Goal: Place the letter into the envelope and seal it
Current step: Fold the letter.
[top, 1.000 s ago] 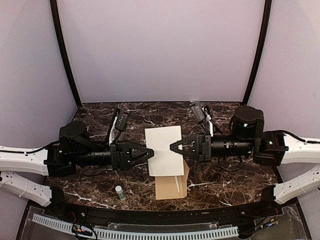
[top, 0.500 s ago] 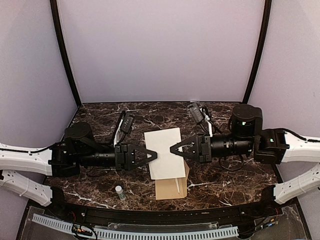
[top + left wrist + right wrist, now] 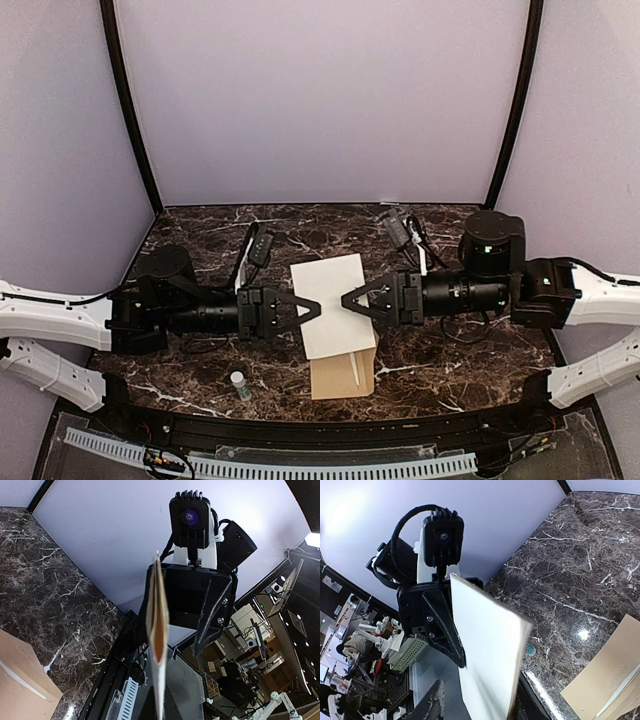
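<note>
The letter, a folded white sheet, hangs in the air between my two grippers. My left gripper is shut on its left edge. In the left wrist view the letter shows edge-on, a brown-orange inner face visible in the fold, pinched in my left gripper. My right gripper is at the sheet's right edge, open. In the right wrist view the letter stands between the parted jaws of my right gripper, and one finger is off the paper. The brown envelope lies flat on the table, partly under the letter.
A small capped bottle stands on the marble table left of the envelope, also visible as the bottle past the sheet. The envelope has a white strip across it. A black rail runs along the near edge.
My left gripper slid right and shut on the letter's left edge. My right gripper, shut on the right edge before, has parted its jaws. The letter shifted slightly right.
</note>
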`<state>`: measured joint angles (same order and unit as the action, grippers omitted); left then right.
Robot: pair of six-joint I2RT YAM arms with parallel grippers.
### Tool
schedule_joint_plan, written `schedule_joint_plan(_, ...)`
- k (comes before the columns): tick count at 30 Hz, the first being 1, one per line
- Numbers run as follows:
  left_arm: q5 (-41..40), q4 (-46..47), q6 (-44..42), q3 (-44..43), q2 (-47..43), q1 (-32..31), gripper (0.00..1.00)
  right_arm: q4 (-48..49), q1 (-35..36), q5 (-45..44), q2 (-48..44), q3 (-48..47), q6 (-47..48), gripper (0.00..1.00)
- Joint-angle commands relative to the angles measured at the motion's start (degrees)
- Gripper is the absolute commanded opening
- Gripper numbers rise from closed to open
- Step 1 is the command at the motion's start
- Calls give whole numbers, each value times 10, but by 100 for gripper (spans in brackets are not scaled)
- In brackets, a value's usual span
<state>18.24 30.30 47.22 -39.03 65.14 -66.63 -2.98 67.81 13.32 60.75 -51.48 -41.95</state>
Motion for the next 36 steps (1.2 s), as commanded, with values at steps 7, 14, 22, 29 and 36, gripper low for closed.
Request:
schedule_joint_plan(7,-25,69,9,12,-20,3,0,92,-6,-28,-27,58,-45,59)
schedule_joint_plan(14,-12,66,16,10,-11,3,0,135,-5,-8,-2,54,-48,61)
schedule_joint_plan(22,-9,52,15,6,-11,2,0,136,-5,-17,-8,45,-38,53)
schedule_joint_plan(29,7,38,7,-7,0,3,0,153,-4,-19,-13,51,-39,47)
schedule_joint_plan(36,3,27,5,-10,1,3,0,163,-5,-12,-9,53,-41,28)
